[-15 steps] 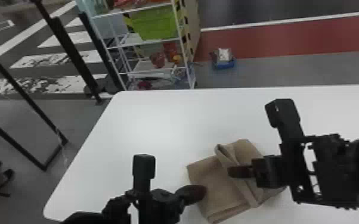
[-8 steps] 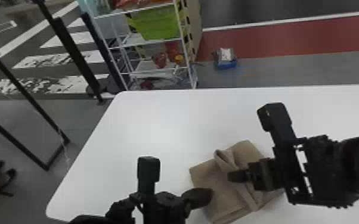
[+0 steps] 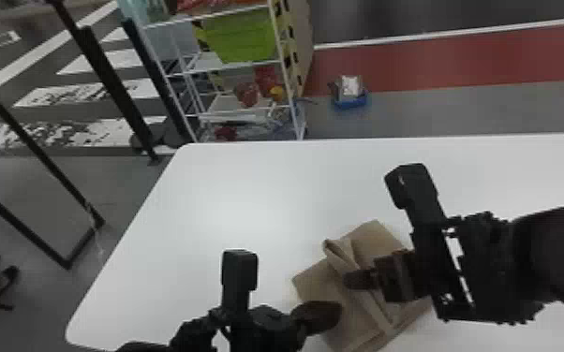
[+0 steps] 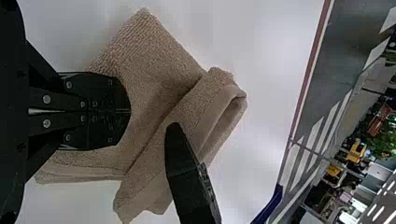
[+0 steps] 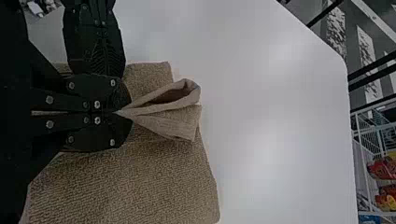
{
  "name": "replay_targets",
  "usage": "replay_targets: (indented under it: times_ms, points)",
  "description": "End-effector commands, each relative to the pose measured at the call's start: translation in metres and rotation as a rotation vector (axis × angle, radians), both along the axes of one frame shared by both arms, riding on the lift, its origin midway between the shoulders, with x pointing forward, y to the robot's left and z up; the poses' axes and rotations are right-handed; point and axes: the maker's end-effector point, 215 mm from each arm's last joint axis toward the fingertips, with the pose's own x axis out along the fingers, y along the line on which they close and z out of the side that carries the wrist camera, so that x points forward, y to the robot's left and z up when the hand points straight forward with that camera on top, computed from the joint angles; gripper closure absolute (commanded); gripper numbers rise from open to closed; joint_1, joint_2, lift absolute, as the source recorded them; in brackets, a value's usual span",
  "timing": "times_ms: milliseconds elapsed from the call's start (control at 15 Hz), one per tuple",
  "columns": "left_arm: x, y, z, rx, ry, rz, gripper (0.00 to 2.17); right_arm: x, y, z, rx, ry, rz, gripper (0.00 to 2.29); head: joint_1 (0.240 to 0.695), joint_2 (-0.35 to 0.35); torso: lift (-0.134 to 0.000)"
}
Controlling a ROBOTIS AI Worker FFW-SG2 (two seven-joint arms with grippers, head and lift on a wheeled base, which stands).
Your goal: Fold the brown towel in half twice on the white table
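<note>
Pinching a narrow gathered fold of the brown towel (image 3: 370,234) between the fingers (image 5: 98,133) of the right gripper (image 3: 348,280), closed tight at the tips. Just past those tips, flaring out into a soft open loop, with a thin hemmed edge curling round.

Pressed together flat along the inner faces at the left gripper (image 3: 339,312), with fingers (image 4: 100,93) over the plain, flatter part of the towel. Hard to say whether touching the cloth there. Near the right gripper, slightly apart in the head view, and angled in from the bottom edge; opposite, in from the right edge with the right arm.

Lying under both, folded and layered, with a raised band running across the middle and stacked edges along the side nearer the robot. Set askew on the white tabletop (image 3: 248,187), toward the near side and well away from the far edge.

Farther out, beyond the far edge, down to a grey floor (image 3: 435,112) with a red stripe. Past the far left corner, up along white wire shelves (image 3: 168,83) with a green bin (image 3: 243,42) on them. To the right of these, down on the floor, at a small blue box (image 3: 351,101) with something white in it.
</note>
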Motion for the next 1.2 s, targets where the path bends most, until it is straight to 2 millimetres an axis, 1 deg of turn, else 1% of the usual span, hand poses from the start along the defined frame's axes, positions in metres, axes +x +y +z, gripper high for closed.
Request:
replay_targets:
  times_ms: [0,200,333,400,600,667,800,867,1000,1067,1133]
  points:
    - [0.001,-0.002,0.001,-0.004,-0.002,0.001,2.07,-0.002,0.003,0.001,-0.009,0.000,0.017,1.45,0.695,0.304,-0.124]
    - [0.003,-0.001,0.001,-0.003,-0.004,0.002,2.07,0.002,0.006,0.007,-0.011,-0.015,0.028,1.45,0.695,0.306,-0.124]
    - [0.003,-0.002,-0.001,-0.005,0.001,0.001,2.07,-0.001,0.008,-0.006,-0.021,0.016,0.032,1.45,0.695,0.308,-0.124]
    - [0.004,-0.002,-0.002,-0.006,0.004,0.000,2.07,0.004,0.013,-0.007,-0.003,0.009,0.021,1.45,0.695,0.310,-0.124]
    - [0.006,0.003,-0.004,-0.004,-0.004,0.006,2.07,0.008,0.021,-0.010,0.021,0.005,0.011,1.43,0.695,0.318,-0.124]
    - [0.007,0.005,-0.005,-0.005,-0.001,0.009,2.07,0.010,0.024,-0.009,0.038,0.004,0.007,1.30,0.695,0.321,-0.124]
    - [0.009,0.007,-0.005,-0.008,-0.011,0.010,2.07,0.008,0.031,-0.010,0.083,0.015,0.008,0.69,0.695,0.335,-0.124]
    - [0.010,0.005,-0.004,-0.013,-0.017,0.005,2.07,0.007,0.033,-0.009,0.096,0.018,0.007,0.43,0.695,0.340,-0.124]
    - [0.012,0.005,-0.005,-0.013,-0.017,0.006,2.07,-0.007,0.037,-0.011,0.107,0.046,0.034,0.16,0.695,0.348,-0.124]
    - [0.013,0.005,-0.006,-0.016,-0.014,0.005,2.07,-0.017,0.040,-0.008,0.106,0.054,0.059,0.12,0.695,0.350,-0.124]
    - [0.013,0.004,-0.005,-0.018,-0.016,0.003,2.07,-0.019,0.040,-0.009,0.091,0.041,0.063,0.12,0.695,0.350,-0.124]
